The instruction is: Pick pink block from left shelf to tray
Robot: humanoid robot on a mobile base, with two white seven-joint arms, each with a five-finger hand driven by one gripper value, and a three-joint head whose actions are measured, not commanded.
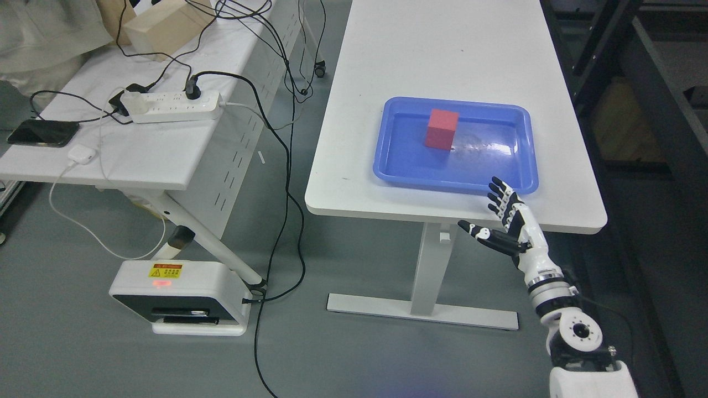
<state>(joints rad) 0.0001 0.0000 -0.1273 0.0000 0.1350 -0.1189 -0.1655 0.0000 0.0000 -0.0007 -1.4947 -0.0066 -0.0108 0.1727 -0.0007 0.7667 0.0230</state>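
Block [441,129] sits in tray [387,166], looks light, rigid, flat-sided, so pinch opposite faces; right hand [500,218] at tray's 6 o'clock, fingers spread, empty.

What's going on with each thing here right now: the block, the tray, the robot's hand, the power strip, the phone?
pink block: upright inside the tray, free of any hand
blue tray: flat on the white table
right hand: open, empty, by the table's near edge
power strip: plugs inserted
phone: flat, screen dark
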